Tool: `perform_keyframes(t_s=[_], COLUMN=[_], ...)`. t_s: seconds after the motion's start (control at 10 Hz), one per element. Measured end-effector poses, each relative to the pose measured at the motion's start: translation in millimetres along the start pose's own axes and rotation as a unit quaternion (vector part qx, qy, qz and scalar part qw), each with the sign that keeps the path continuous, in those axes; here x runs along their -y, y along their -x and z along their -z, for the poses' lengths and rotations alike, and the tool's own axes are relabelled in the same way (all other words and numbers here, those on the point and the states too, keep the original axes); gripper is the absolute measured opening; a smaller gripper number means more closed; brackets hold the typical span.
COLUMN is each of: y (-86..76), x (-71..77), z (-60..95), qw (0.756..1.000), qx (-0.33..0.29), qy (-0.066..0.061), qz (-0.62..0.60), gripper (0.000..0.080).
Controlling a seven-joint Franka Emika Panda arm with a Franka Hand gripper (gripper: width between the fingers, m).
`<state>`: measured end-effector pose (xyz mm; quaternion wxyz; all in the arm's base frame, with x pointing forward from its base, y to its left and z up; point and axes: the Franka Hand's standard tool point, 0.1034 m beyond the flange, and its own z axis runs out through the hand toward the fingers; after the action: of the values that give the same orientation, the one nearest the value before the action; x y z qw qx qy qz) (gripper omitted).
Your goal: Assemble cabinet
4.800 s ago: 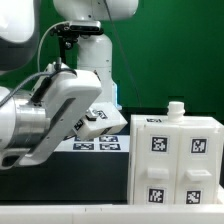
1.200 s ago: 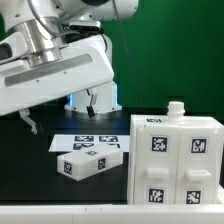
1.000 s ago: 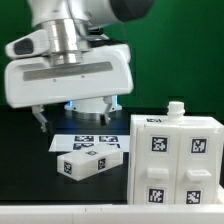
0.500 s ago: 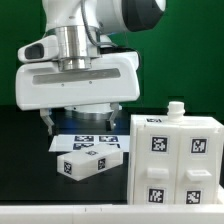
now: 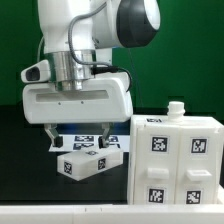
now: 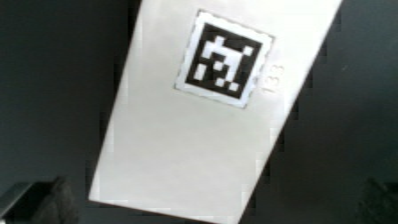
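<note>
In the exterior view, the big white robot arm [image 5: 85, 45] comes down from the top of the picture. Its wide, boxy white hand part [image 5: 80, 103] hangs flat over the black table [image 5: 25, 165]. The two dark fingers [image 5: 53, 134] of the gripper [image 5: 81, 136] point straight down from it. One finger shows on the exterior view's left and the other on the exterior view's right, with a wide gap between them, and they hold nothing.

Right under the gripper lies a small white plastic block with black-and-white square tags [image 5: 91, 162]. It is a loose piece of the cabinet. It lies flat on the table, and its long side is turned a little. The fingers hang just above it, and I cannot tell if they touch it.

Behind the small block lies the thin flat white marker board [image 5: 110, 141]; the gripper hides part of it.

On the exterior view's right stands the big white boxy cabinet body [image 5: 175, 160]. It has square tags on its front and a small white knob [image 5: 176, 107] on top. It stands near the small block but apart from it.

In the wrist view, the small white block [image 6: 187, 120] fills most of the picture, lying slanted on the dark table. One square tag [image 6: 228, 57] sits near the middle of it. The picture is a bit blurry.
</note>
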<state>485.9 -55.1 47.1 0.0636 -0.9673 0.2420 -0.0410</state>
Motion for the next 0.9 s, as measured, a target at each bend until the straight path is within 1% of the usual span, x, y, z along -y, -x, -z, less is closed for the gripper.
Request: perform_keyframes(t_s=[0.1, 0.2, 0.3, 0.4, 0.5, 0.8, 0.9], y=[0.1, 5.2, 25.1, 29.0, 25.7, 26.3, 28.0], x=[0.0, 1.3, 8.3, 12.2, 8.2, 8.7, 6.7], z=[-0.1, -1.9, -8.0, -9.9, -12.2, -12.8, -16.3], qw=[1.000, 1.000, 0.994, 0.990, 0.991, 0.991, 0.990], qx=[0.000, 0.009, 0.054, 0.072, 0.063, 0.064, 0.067], qy=[0.000, 0.000, 0.005, 0.006, 0.007, 0.007, 0.010], qz=[0.000, -0.024, -0.100, -0.123, -0.116, -0.115, -0.123], gripper=[0.0797, 0.0797, 0.0797, 0.0797, 0.0797, 0.0797, 0.0797])
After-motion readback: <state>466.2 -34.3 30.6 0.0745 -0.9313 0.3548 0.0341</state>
